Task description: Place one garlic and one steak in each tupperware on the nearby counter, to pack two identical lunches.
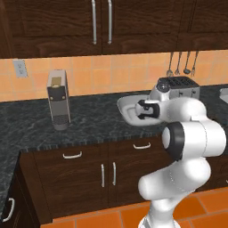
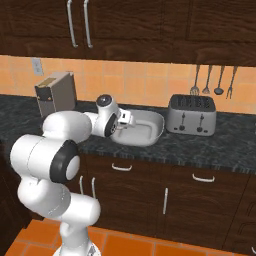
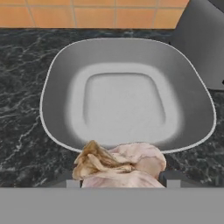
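My gripper point(image 3: 120, 177) is shut on a garlic point(image 3: 118, 164), a pale papery bulb with a brownish tuft, held just above the near rim of the rounded-square tupperware point(image 3: 127, 100). The inside of that pale grey container is bare. It sits on the black speckled counter point(image 3: 22, 144). From the base views, the hand point(image 1: 144, 110) point(image 2: 125, 120) hovers at the front of the tupperware point(image 1: 126, 103) point(image 2: 150, 127). The steak is out of view.
A silver four-slot toaster point(image 1: 178, 87) point(image 2: 191, 114) stands right behind the container to its right. A coffee machine point(image 1: 58, 100) point(image 2: 55, 92) stands to the left on the counter. Utensils point(image 2: 212, 80) hang on the tiled wall. A pale object point(image 1: 224, 94) shows at the right edge.
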### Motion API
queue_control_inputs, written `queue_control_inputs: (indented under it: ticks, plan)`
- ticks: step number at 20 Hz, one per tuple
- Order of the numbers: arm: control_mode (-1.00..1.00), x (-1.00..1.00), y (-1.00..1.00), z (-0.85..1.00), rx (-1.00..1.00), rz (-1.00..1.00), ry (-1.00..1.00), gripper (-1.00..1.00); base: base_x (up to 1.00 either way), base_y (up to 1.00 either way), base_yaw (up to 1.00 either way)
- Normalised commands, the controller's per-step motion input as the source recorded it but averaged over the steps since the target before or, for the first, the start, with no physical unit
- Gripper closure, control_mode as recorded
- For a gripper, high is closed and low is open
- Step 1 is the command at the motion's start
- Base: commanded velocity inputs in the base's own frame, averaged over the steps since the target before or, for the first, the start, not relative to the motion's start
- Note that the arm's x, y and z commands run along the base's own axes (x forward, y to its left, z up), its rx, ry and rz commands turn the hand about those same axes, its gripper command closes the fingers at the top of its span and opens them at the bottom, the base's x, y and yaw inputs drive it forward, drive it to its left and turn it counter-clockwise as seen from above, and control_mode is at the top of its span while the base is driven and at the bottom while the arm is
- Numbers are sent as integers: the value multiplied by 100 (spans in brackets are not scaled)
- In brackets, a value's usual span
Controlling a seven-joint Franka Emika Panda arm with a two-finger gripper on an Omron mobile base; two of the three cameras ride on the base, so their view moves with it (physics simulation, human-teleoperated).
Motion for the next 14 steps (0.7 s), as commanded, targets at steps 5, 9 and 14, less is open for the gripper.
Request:
queue_control_inputs:
  ticks: [5,9,14]
  plan:
    - [-100,24,0,-34,3,0,0,100,0,0,0]
    - [-100,24,0,-11,0,0,0,100,0,0,0]
    - [-100,24,0,0,0,0,0,100,0,0,0]
